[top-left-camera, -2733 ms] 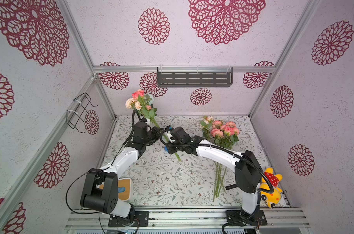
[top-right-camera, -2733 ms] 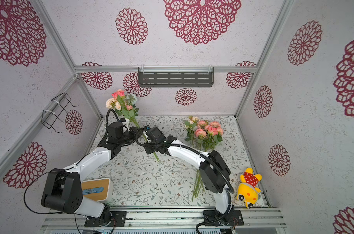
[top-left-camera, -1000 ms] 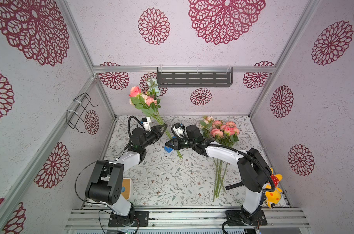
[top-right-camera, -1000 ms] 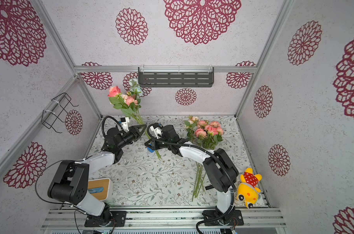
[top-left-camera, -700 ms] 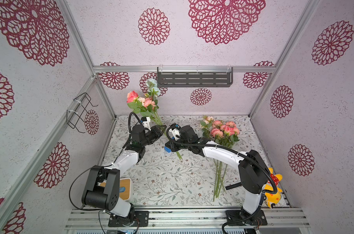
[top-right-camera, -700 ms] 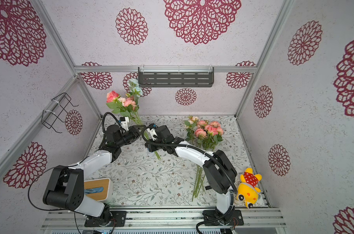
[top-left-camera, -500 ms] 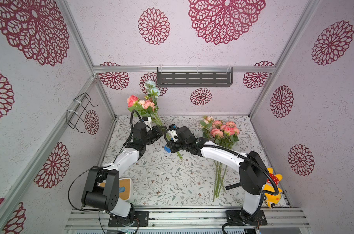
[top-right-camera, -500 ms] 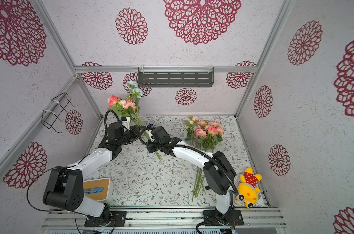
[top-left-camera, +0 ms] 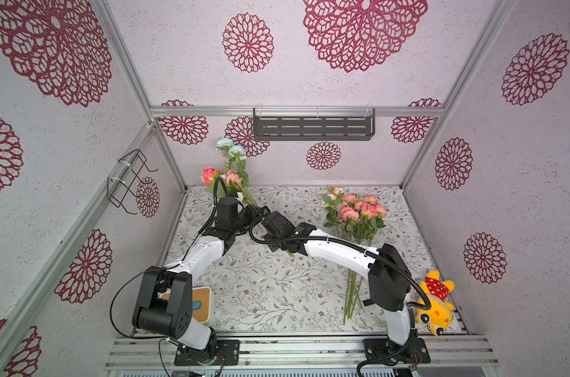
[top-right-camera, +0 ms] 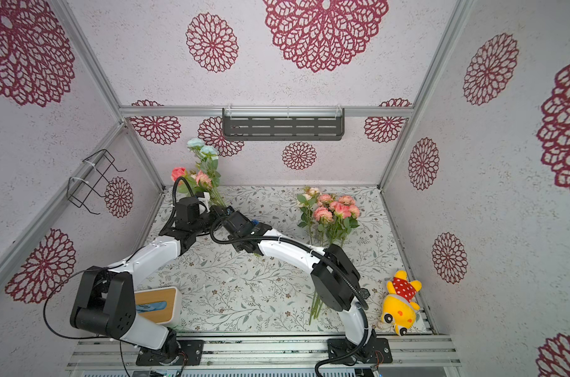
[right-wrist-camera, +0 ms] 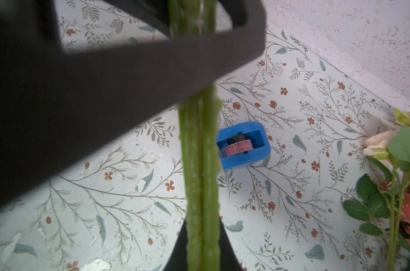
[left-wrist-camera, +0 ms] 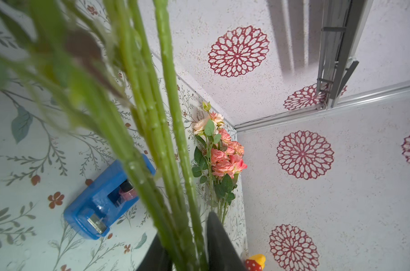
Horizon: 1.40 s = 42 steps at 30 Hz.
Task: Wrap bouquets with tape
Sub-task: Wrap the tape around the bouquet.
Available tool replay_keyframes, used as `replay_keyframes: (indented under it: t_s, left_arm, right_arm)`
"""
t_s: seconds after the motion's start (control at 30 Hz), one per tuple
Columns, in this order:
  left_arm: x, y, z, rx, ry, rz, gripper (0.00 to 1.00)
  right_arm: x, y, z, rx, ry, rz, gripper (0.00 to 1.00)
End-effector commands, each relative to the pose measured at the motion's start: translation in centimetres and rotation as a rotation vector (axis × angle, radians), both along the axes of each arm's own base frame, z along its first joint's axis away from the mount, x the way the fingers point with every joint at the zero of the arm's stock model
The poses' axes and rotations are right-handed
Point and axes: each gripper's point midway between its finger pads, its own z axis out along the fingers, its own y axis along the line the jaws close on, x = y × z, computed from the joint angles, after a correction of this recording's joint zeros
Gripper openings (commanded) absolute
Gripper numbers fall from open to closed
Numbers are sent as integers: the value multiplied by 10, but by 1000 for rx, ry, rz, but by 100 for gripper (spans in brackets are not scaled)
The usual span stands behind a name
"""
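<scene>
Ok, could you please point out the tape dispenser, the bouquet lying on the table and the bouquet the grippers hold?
tape dispenser (right-wrist-camera: 241, 163), right wrist view, blue body beside the roll.
lying bouquet (top-left-camera: 348, 213), in a top view, a pink bloom.
held bouquet (top-left-camera: 237, 150), in a top view, a pale blue bloom.

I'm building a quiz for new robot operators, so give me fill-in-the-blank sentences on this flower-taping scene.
1. The left gripper and the right gripper both clamp the raised bouquet by its ____.
2. That bouquet's highest blooms are pale ____.
3. The tape dispenser sits on the table, held by ____ gripper.
4. The plush toy is mainly ____.

Missing words: stems; blue; neither; yellow
</scene>
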Motion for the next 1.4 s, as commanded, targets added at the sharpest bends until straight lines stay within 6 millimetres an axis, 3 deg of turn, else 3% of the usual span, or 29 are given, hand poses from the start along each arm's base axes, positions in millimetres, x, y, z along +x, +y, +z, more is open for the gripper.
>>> replay_keyframes:
  t_s: [0.0, 0.13, 0.27, 0.4, 0.47, 0.63, 0.8, 1.2, 1.3, 1.37]
  left_arm:
    - [0, -6, 9, -3, -24, -18, 16]
    - [-1, -5, 10, 1, -24, -15, 1]
    - [-1, -5, 14, -2, -36, -16, 0]
    - [-2, -5, 21, -9, -60, -18, 0]
    - [-2, -5, 25, -17, -74, -16, 0]
    - [-5, -1, 37, -40, -130, -11, 0]
    - [-8, 1, 56, -100, -221, -13, 0]
    - [-14, -4, 90, -226, -375, -55, 0]
    - [-14, -6, 91, -248, -380, -65, 0]
    - [-14, -5, 93, -262, -391, -60, 0]
  right_arm:
    - [-2, 9, 24, -15, -78, 33, 0]
    - [-3, 9, 23, -14, -76, 37, 0]
    - [-5, 11, 23, 10, -60, 44, 2]
    - [-4, 10, 28, 71, -32, 50, 37]
    - [-6, 12, 34, 139, -2, 73, 49]
    - [-22, 21, 62, 474, 140, 214, 57]
    - [-25, 16, 90, 901, 382, 322, 57]
    - [-22, 23, 78, 1018, 553, 378, 54]
    - [-20, 25, 73, 1017, 570, 377, 45]
    - [-18, 24, 72, 1020, 566, 366, 27]
